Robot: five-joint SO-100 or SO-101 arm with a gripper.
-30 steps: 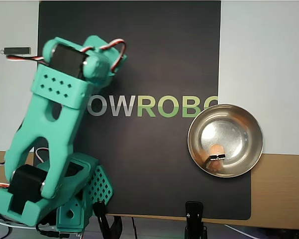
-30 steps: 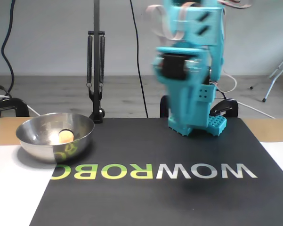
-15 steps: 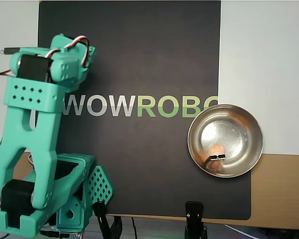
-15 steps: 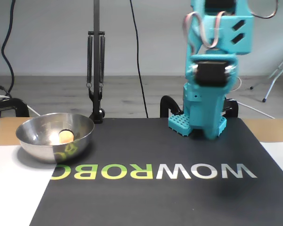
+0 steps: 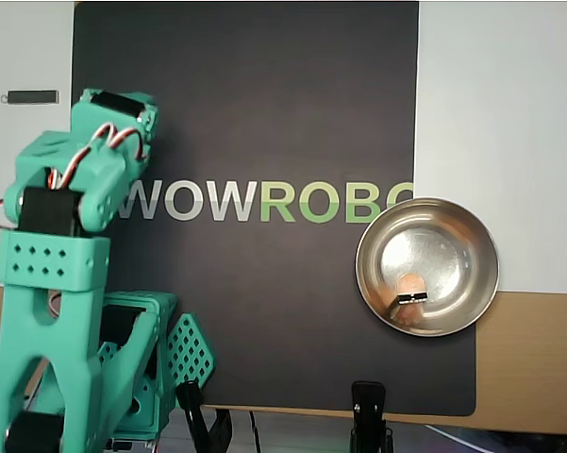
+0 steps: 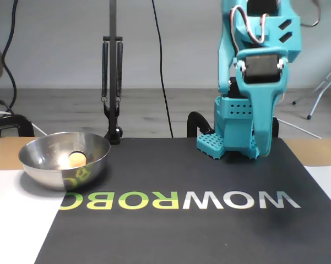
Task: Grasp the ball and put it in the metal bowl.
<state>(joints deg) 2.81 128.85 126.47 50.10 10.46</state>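
Ball point(image 6: 76, 159), a smooth matte peach sphere, sits inside the shiny round steel metal bowl point(image 5: 472, 236) on the black mat point(image 5: 264, 94). Whether the teal plastic gripper point(image 6: 262, 144) is parted is unclear.

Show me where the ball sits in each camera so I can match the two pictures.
Overhead view: the ball lies inside the metal bowl, lower right of the picture, with a small black-and-white strip at its lower edge.
Fixed view: the ball sits in the bowl at the left edge.
Shared landmark: the mat's printed lettering beside the bowl.
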